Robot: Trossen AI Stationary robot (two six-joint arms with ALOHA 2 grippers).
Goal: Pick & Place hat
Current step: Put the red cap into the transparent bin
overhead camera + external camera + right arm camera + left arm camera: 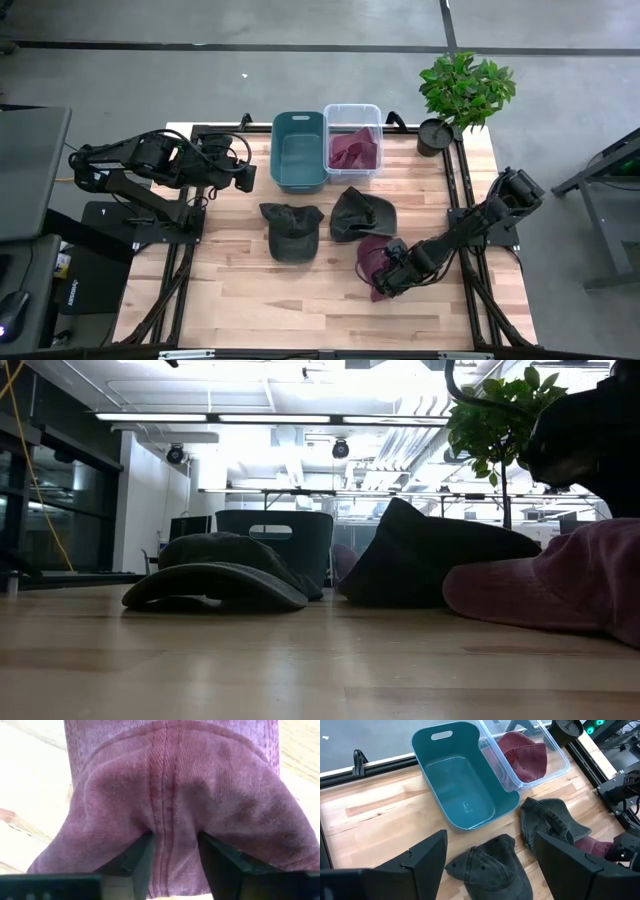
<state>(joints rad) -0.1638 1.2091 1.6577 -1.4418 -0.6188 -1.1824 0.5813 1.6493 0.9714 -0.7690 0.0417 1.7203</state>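
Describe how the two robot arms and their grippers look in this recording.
Both arms are dark, jointed and boxy, with black cables along them. The left gripper has wide, flat, angular black fingers. The right gripper has matching dark fingers. No markings are legible.

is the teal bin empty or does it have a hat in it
Empty. The teal bin shows only its bare floor in the left wrist view, and the high view agrees. The clear bin beside it holds a maroon hat.

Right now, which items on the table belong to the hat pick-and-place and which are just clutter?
Job:
- maroon hat, right gripper closing on its fabric
- two dark hats
- teal bin
- clear bin, a maroon hat already inside

Lying about:
- potted plant at the table corner
- left gripper, open, waiting beside the teal bin
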